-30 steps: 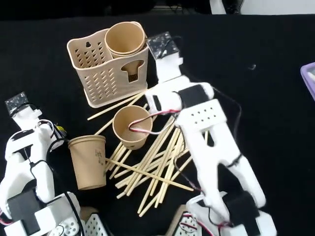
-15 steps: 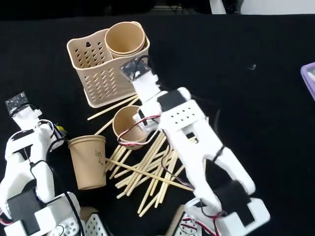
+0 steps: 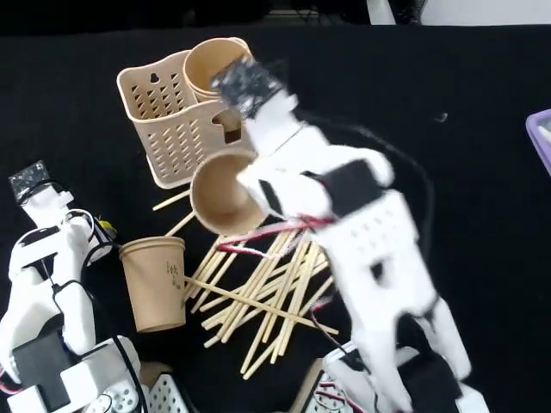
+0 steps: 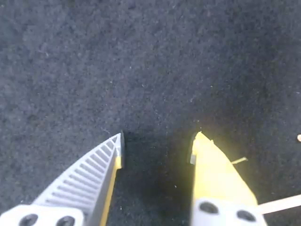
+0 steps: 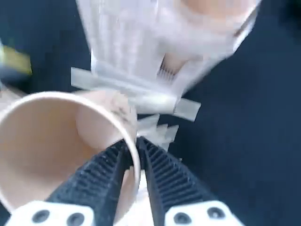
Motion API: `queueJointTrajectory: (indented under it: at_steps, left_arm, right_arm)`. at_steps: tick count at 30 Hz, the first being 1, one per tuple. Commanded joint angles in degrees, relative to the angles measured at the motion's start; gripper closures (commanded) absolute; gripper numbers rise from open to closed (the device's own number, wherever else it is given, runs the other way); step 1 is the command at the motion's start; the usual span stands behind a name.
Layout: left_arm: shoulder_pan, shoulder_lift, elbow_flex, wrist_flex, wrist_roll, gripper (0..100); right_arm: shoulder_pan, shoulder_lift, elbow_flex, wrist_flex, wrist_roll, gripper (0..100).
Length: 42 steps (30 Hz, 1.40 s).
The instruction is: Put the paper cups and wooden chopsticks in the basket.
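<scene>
A beige perforated basket [image 3: 159, 120] stands at the back left with a paper cup [image 3: 215, 64] inside it. My right gripper [image 3: 250, 185] is shut on the rim of a second paper cup [image 3: 217, 196], which it holds tilted just in front of the basket. In the right wrist view the dark fingers [image 5: 110, 172] pinch the cup's wall [image 5: 51, 141] below the basket [image 5: 141, 42]. A third paper cup [image 3: 155, 284] lies on the cloth beside a pile of wooden chopsticks [image 3: 267, 292]. My left gripper [image 4: 157, 141] hangs open over bare black cloth at the left.
A black cloth covers the table [image 3: 465, 103]. A purple object [image 3: 541, 138] pokes in at the right edge. Loose chopsticks [image 3: 172, 200] lie against the basket's front. The left arm [image 3: 43, 275] stands close to the lying cup.
The right arm swung from beside the basket to the cup in the pile, shut on its rim and lifted it toward the basket. The left arm stayed still.
</scene>
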State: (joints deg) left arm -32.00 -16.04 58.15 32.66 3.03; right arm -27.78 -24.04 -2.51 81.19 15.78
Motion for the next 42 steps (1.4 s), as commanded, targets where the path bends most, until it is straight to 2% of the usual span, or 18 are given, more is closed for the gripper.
queueJointTrajectory:
  at_steps: [1,8,13,20,32,35,39,42]
  left_arm:
    - [-0.2,0.3,-1.5,-0.2,0.3,76]
    - [-0.2,0.4,-1.5,-0.2,0.3,76]
    - [-0.2,0.4,-1.5,-0.1,0.3,76]
    - [-0.1,0.4,-1.8,0.9,0.3,76]
    - [-0.1,0.4,-1.8,0.9,0.3,76]
    - [-0.1,0.4,-1.7,0.9,0.3,76]
    - [-0.1,0.4,-1.7,0.9,0.3,76]
    - [-0.1,0.4,-1.7,0.9,0.3,76]
  right_arm:
    - [-0.5,-2.3,-11.6,-3.9,0.3,98.8]
    - [-0.4,6.0,-15.8,-24.3,0.3,98.8]
    - [2.3,14.0,-16.0,-30.2,0.5,98.8]
    - [8.5,20.0,-15.8,-30.4,0.3,98.8]
    - [8.8,21.1,-15.3,-30.6,0.2,98.5]
    - [8.8,21.1,-14.5,-30.5,-1.1,92.6]
    - [9.1,20.4,-15.3,-30.9,-9.5,80.6]
    - [9.0,21.1,-16.8,-31.6,-10.7,79.1]
